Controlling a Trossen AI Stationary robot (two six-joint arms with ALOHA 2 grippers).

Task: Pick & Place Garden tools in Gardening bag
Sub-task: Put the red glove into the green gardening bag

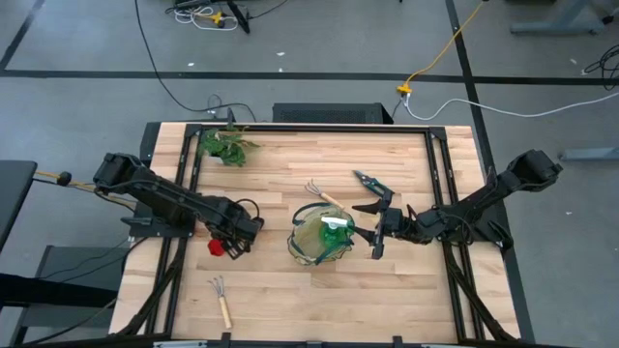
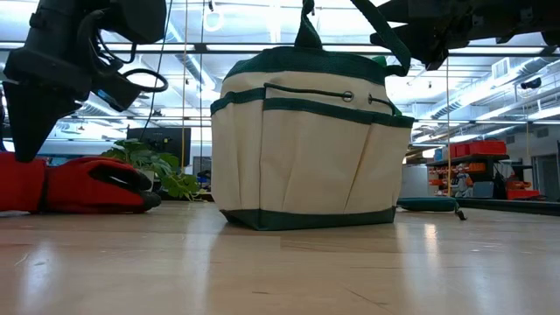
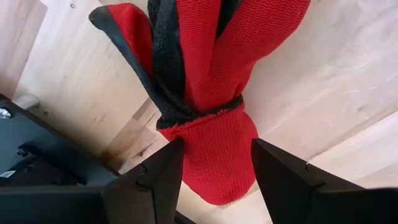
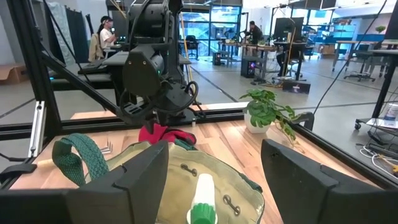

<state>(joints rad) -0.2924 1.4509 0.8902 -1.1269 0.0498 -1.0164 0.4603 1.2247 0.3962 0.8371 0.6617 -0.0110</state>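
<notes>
The red gloves [image 1: 217, 247] [image 3: 205, 74] lie flat on the table at the left. My left gripper [image 1: 235, 242] [image 3: 217, 146] points down over them, open, one finger on each side of the cuff. The cream gardening bag [image 1: 322, 237] [image 2: 306, 140] stands upright at the table's middle, with a green piece with a white handle [image 4: 200, 202] inside it. My right gripper [image 1: 375, 232] [image 4: 214, 149] hovers level and open at the bag's right rim. One rake [image 1: 321, 193] lies by the bag's far side and another [image 1: 222, 298] near the front edge. The shears [image 1: 370, 182] lie at the back right. My left gripper comes from above with its fingers [image 3: 161, 174] on either side of the gloves' knitted cuff [image 3: 214, 155], lying across it. I cannot tell whether they touch the cuff. The gloves lie on the table.
A leafy plant [image 1: 227, 145] stands at the far left of the table. Black rails [image 1: 184, 174] run along the table's left, right and far sides. Bare wood lies between the bag and the front edge.
</notes>
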